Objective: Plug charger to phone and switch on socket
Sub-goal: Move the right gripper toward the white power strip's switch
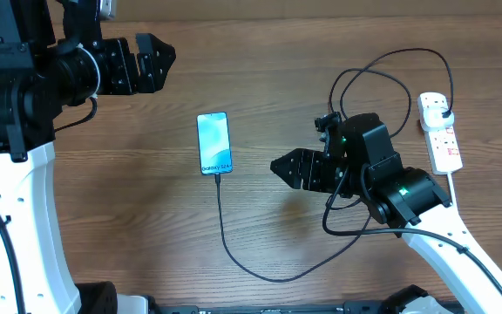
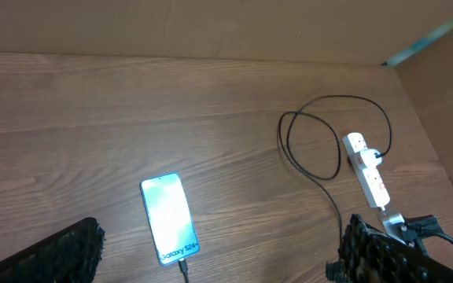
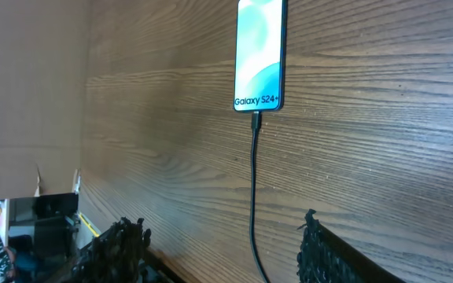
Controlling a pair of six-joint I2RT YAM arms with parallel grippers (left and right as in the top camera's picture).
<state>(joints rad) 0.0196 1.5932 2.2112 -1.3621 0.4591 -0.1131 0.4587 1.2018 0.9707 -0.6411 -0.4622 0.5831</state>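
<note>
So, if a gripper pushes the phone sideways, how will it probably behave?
The phone lies flat on the smooth wooden table, so it would probably slide, not tip. The thin cable plugged into its bottom edge looks limp, so it likely just trails behind.

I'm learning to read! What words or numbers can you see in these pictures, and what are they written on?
"Galaxy S24+": on the lit screen of the phone, at the end where the charger meets it.
Red marks on the socket: too small to read.
</note>
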